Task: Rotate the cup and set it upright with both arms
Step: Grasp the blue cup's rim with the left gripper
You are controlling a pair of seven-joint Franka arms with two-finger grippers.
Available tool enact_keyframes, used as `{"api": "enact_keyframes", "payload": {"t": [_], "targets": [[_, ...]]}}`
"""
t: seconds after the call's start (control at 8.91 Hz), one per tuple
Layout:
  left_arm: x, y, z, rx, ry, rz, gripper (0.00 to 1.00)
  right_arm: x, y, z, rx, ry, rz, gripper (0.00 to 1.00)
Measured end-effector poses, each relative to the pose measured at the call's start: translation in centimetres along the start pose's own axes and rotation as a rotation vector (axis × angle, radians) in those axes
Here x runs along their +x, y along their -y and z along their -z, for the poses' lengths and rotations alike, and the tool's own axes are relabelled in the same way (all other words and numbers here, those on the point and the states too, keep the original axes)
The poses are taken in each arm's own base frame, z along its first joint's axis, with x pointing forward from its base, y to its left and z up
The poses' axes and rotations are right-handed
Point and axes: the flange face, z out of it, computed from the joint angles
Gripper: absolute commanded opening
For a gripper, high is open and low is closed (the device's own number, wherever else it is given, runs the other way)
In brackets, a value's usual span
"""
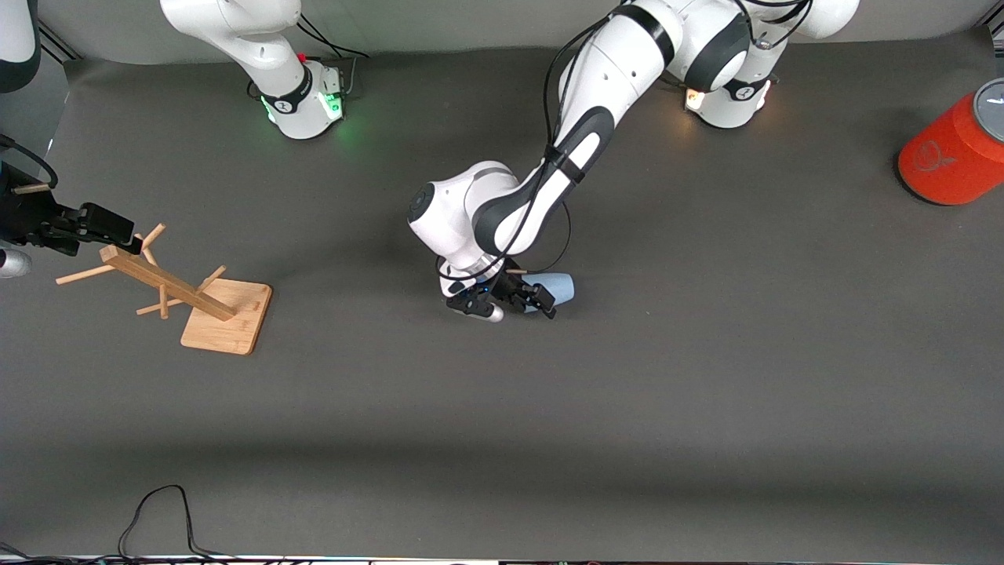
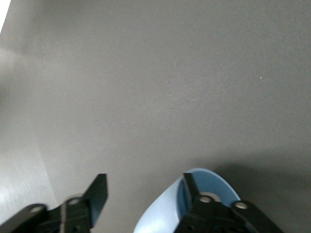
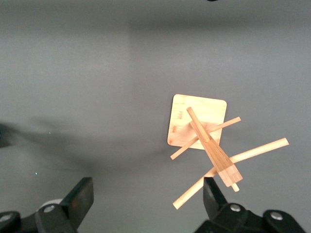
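Looking down from the right wrist, the grey table (image 3: pixel 121 73) fills nearly everything. The right gripper (image 3: pixel 148 196) hangs over it with its two black fingers (image 3: pixel 80 196) spread wide — nothing sits between them. Below stands a wooden mug rack (image 3: pixel 206 141): a square pale-wood base with rounded corners, flat on the table, and a post rising from its middle toward the camera. Thin pegs stick out from the post in several directions — some short, some long. The rack's top end lies just beside one of the fingers in this view. A soft dark shadow streaks across the table.
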Motion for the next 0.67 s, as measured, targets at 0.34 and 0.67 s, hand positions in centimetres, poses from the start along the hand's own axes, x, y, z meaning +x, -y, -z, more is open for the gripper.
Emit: {"api": "enact_keyframes", "payload": {"t": [0.34, 0.67], "targets": [[-0.2, 0.12, -0.3, 0.017, 0.017, -0.072, 0.0, 0.0, -0.04, -0.02, 0.0, 0.0, -0.001, 1.0], [-0.68, 0.05, -0.34, 0.038, 0.046, -0.107, 0.0, 0.01, -0.04, 0.1, 0.0, -0.002, -0.001, 1.0]]}}
